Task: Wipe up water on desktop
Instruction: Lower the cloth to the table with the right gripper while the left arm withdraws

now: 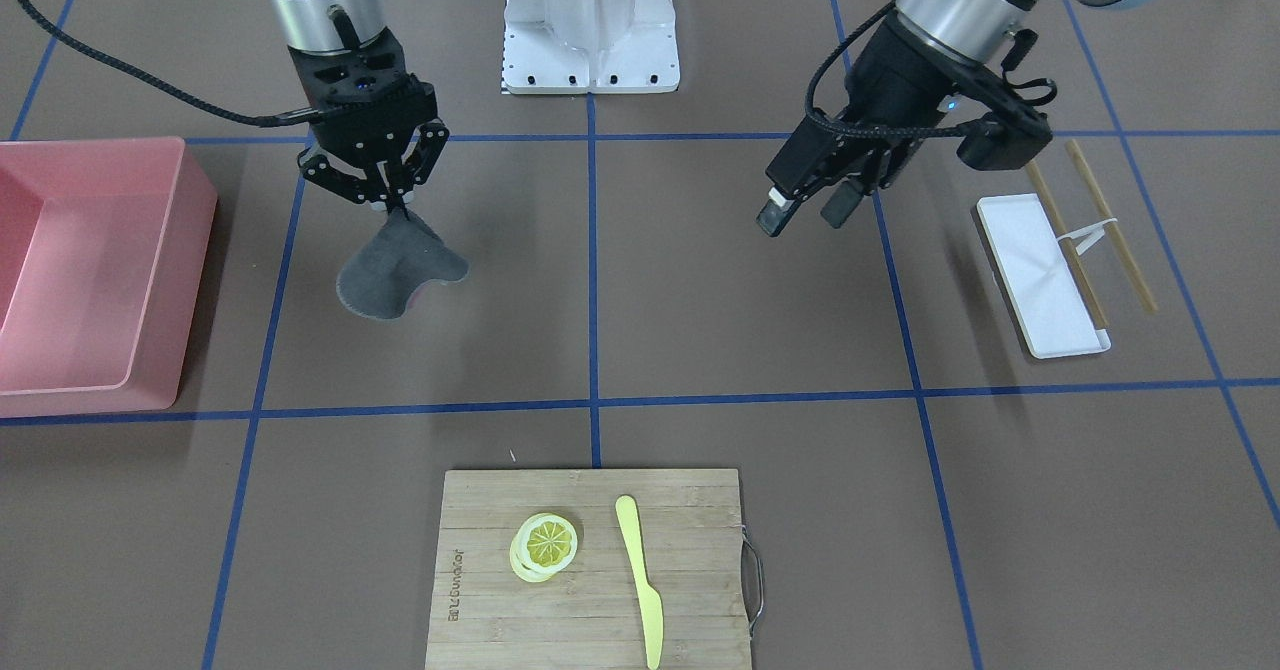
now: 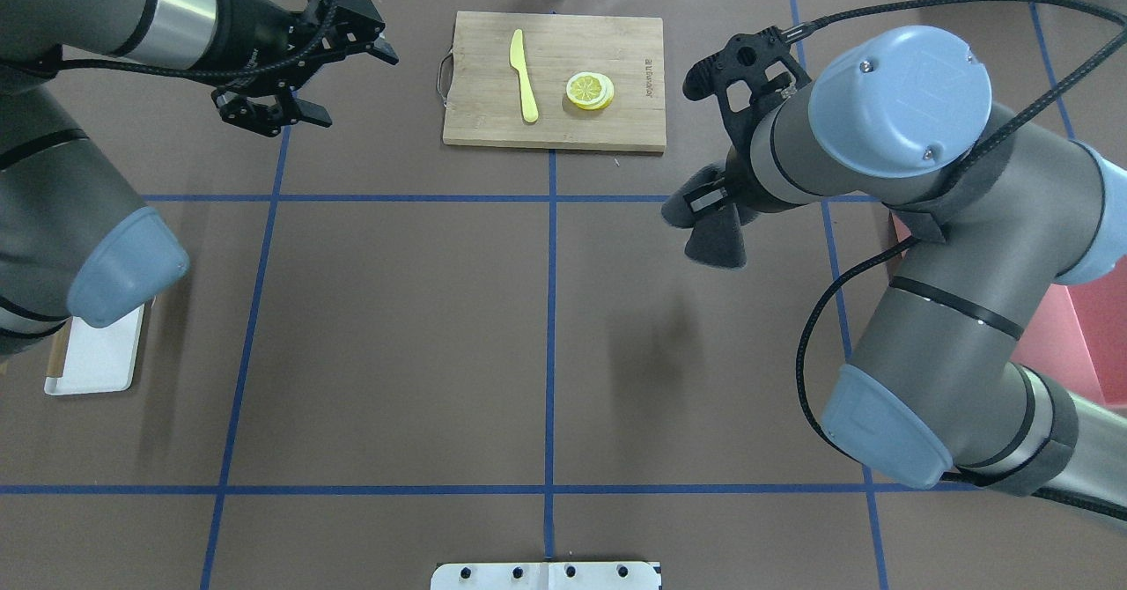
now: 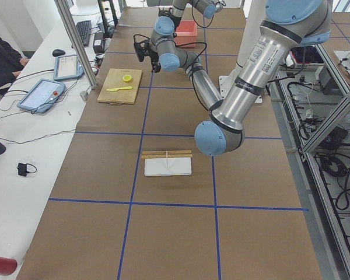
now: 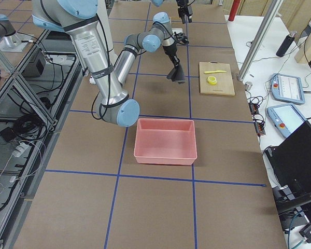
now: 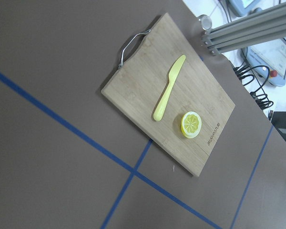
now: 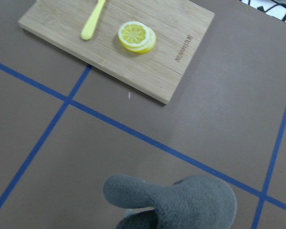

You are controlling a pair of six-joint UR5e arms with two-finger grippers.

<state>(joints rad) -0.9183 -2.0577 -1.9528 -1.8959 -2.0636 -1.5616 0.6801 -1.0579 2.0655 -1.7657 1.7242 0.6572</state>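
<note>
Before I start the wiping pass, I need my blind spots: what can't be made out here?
Water: no wet patch is discernible on the desktop in any view.
Right gripper: overhead, its wrist hides the pinch on the grey cloth.
Pink bin: cut off by the front view's left edge; overhead, behind the right arm.

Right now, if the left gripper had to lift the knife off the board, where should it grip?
Probably the handle, the end nearer the robot, from straight above, closing across its narrow width. The knife lies flat on the board, so a side approach could not get under it.
</note>
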